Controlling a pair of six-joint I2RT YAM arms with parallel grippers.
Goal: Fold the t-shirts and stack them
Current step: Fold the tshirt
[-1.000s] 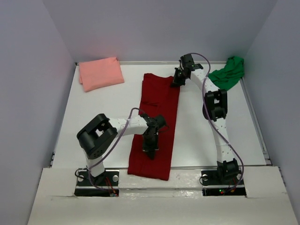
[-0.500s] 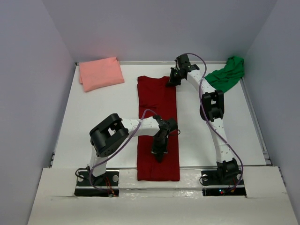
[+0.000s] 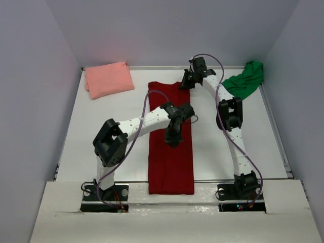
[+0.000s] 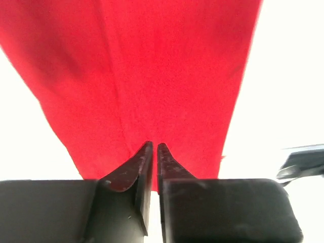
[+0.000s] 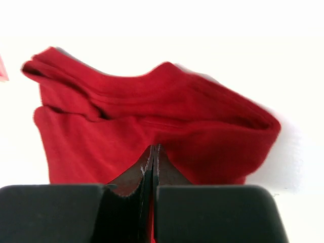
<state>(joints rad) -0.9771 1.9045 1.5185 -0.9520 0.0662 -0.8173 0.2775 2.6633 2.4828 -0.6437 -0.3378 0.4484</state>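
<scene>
The dark red t-shirt (image 3: 170, 167) lies as a long narrow strip down the table's middle, its near end at the front edge. Over the strip's middle hovers my left gripper (image 3: 172, 140), its jaws parted by a thin slit with nothing in it; flat red cloth (image 4: 152, 76) lies beneath it. My right gripper (image 3: 183, 86) is shut and empty just above the bunched far right corner of the red shirt (image 5: 126, 126). The salmon pink t-shirt (image 3: 108, 78) rests folded at the far left. The bright green t-shirt (image 3: 246, 78) lies crumpled at the far right.
White table (image 3: 101, 131) with a raised rim and grey walls on three sides. The right arm's elbow (image 3: 231, 114) stands between the red strip and the green shirt. Both arm bases sit at the near edge.
The red shirt was pulled from a slant into a straight strip. My left gripper then moved from the strip's near part to its middle and its jaws parted slightly. The right gripper shifted slightly left.
</scene>
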